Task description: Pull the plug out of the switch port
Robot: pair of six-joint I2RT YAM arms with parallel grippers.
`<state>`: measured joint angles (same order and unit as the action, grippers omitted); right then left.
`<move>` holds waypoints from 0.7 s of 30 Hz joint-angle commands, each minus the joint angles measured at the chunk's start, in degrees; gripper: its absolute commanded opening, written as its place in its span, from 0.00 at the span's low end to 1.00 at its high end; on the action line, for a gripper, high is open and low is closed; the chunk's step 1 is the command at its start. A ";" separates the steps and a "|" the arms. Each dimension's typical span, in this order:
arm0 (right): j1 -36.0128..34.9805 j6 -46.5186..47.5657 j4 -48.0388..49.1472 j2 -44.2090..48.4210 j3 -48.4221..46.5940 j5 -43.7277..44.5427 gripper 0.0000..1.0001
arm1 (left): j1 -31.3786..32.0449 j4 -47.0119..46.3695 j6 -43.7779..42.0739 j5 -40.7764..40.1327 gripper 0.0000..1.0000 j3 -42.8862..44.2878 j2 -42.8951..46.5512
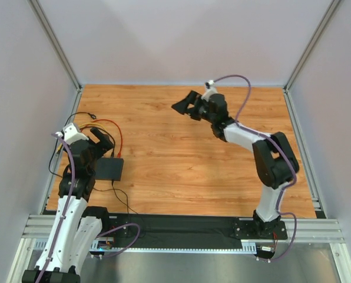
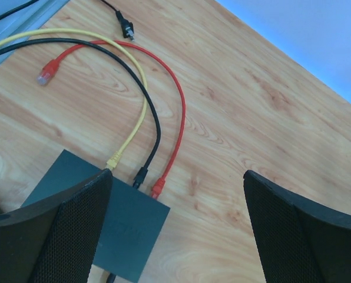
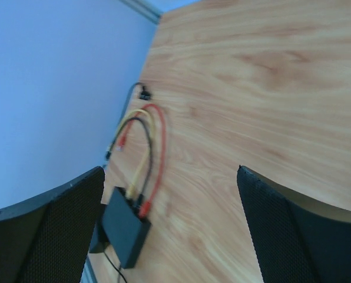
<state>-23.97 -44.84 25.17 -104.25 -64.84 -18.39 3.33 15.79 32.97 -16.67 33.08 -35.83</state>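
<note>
**Approach step: no plug gripped yet**

Your left tool [image 2: 176, 177] hangs above the switch [image 2: 128, 224] with its jaws spread wide and nothing between them. In the left wrist view the switch lies flat on the surface [image 2: 252, 118], partly hidden under the tool's left finger. Three plugs sit side by side in its far edge: the yellow plug [image 2: 112, 159], the black plug [image 2: 140, 175] and the red plug [image 2: 158, 187]. They fall between the fingertips, nearer the left one. All three look seated, so I judge the pull has not begun, and the task does not say which plug is meant. For the next move you would pick one, descend, set the jaws across its body alone, close, and draw it straight back along its cable. The thin box may slide unless you brace it. Your right tool [image 1: 184, 105] is raised over the far middle of the surface, well apart from the switch, equally wide open and empty.
</note>
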 commanded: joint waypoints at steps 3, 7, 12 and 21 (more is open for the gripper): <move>-8.28 -5.60 -5.48 -14.12 -23.29 -5.06 0.91 | -0.34 12.15 -0.18 9.62 1.00 6.64 0.94; -12.41 -2.46 -7.84 -21.08 -31.57 -6.93 0.90 | -0.34 13.12 -0.11 16.13 1.00 7.70 1.56; -13.74 0.98 -16.01 -26.97 -37.28 -6.92 0.90 | -0.34 11.46 -0.80 22.28 0.91 6.91 2.61; -16.01 -0.69 -18.76 -28.91 -37.12 -8.51 0.86 | -0.26 9.53 2.01 23.87 0.81 0.50 1.99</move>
<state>-38.13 -45.21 6.15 -133.10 -100.05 -25.19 3.29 26.37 33.43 4.80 35.38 -33.76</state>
